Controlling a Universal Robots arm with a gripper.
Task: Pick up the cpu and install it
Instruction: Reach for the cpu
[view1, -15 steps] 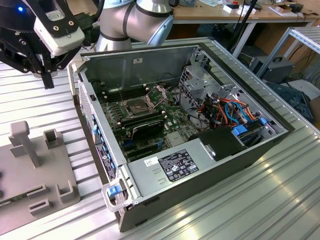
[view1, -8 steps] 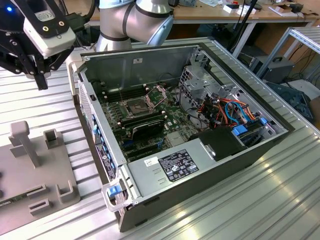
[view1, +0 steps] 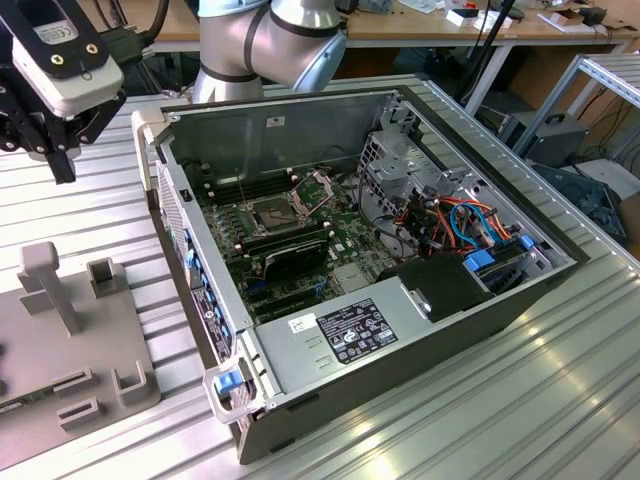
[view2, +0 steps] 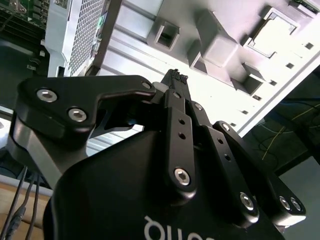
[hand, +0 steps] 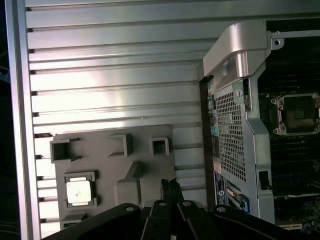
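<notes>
Currently fingers (hand: 165, 190) pinched together, empty, cpu (hand: 79, 191) in grey tray (hand: 102, 162).

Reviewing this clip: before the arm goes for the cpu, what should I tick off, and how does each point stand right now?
1. The cpu sits flat in its pocket on the grey fixture: ok.
2. The tool is empty: ok, it holds nothing.
3. The tool is open for a grasp: not ok, it is shut.
4. The tool is lined up over the cpu: not ok, it hangs over another part of the fixture, apart from the chip.
5. The socket in the computer case is ready: ok, its hinged frame stands raised.
6. The cpu's corner orientation is right: cannot tell.
</notes>
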